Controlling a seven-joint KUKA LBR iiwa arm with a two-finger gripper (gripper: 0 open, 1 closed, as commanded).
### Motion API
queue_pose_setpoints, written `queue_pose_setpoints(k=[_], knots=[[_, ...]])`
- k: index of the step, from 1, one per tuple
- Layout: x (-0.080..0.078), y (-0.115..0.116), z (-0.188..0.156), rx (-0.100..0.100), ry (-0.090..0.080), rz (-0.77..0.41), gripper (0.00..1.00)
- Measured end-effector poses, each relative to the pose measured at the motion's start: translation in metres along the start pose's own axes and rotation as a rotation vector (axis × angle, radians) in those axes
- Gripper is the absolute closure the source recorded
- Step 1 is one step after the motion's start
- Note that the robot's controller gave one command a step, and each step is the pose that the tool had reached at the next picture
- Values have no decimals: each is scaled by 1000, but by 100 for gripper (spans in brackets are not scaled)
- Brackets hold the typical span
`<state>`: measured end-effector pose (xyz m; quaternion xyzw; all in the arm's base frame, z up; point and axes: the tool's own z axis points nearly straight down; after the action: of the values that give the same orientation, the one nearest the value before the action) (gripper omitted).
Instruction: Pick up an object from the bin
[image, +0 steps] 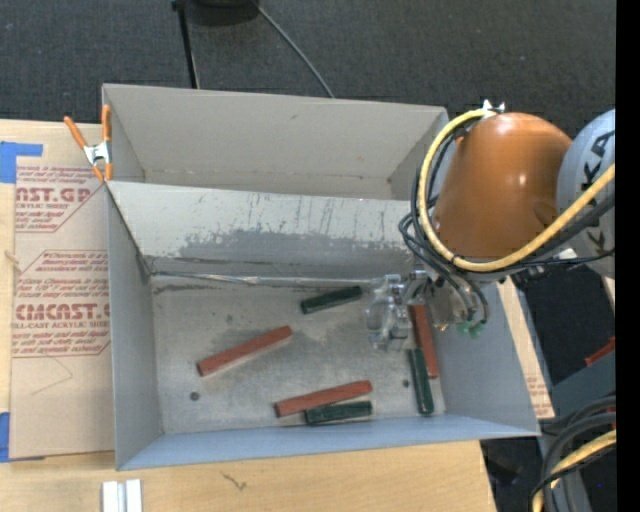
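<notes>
My gripper (385, 322) hangs low at the right side of the bin, its metal fingers pointing down at the floor. A red stick (425, 340) lies just right of it along the right wall, with a dark green stick (421, 382) beside and below that one. Another dark green stick (331, 298) lies just left of the gripper near the back wall. Nothing shows between the fingers.
A long red stick (245, 350) lies tilted in the middle left of the bin floor. Near the front wall a red stick (323, 397) and a dark green stick (338, 411) lie side by side. The arm's orange cover and cables stand above the bin's right rim.
</notes>
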<state>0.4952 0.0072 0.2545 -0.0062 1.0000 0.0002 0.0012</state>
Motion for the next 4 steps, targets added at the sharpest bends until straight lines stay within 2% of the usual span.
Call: queue_pose_setpoints(k=[1,2,3,4], knots=[[10,36,127,-1,11,39,0],[8,35,123,0,3,40,0],[10,16,139,-2,-2,-58,0],[11,-3,183,0,4,-318,100]])
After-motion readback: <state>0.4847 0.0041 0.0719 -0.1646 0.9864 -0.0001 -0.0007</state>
